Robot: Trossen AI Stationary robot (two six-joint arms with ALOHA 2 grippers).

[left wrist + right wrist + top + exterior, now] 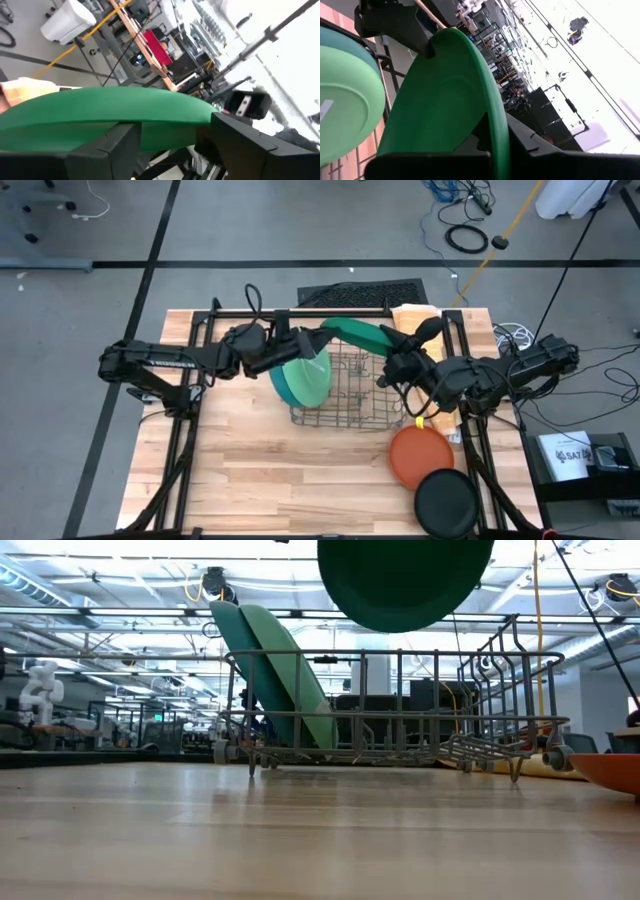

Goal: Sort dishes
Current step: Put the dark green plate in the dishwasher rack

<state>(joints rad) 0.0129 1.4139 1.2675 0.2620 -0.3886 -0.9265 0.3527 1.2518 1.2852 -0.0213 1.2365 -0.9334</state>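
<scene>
The dark green plate hangs in the air on edge above the grey wire rack. My right gripper is shut on its right end. My left gripper is open at the plate's left rim, a finger on either side along the edge. The teal plate and the light green plate stand leaning in the rack's left end. The orange plate and the black plate lie flat near the table's right near corner. My right gripper pinches the dark green plate's rim at its right end, one finger on the face toward the camera and the other hidden behind the plate. It comes from the table's right. The plate is lifted clear and tilted. I cannot tell whether my left gripper touches the plate's left rim.
A folded yellow-orange cloth lies at the far right, beside the rack. A dark mat sits beyond the table's far edge. Bare wood fills the near left part of the table.
</scene>
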